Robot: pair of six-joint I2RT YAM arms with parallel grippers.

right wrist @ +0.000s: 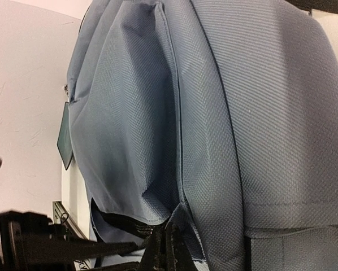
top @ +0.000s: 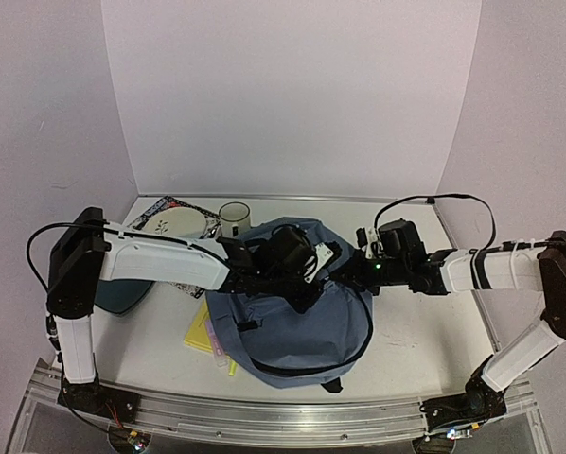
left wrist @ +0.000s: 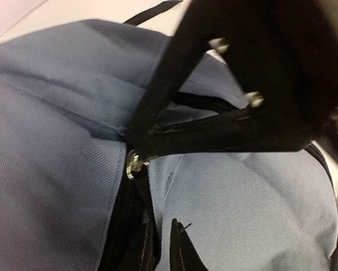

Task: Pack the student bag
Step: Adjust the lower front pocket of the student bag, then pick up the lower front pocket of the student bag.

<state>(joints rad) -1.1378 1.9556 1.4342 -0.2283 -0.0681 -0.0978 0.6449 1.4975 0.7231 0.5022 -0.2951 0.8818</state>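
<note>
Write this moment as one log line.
backpack: lying on table | left pincer: at zipper pull | right pincer: shut on backpack fabric

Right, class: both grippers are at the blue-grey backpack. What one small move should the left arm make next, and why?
Probably close the left gripper on the metal zipper pull just ahead of its fingertips, ready to draw it along the track. The right gripper is shut on a fold of the student bag, steadying the fabric, and yellow sheets lie outside it.
</note>
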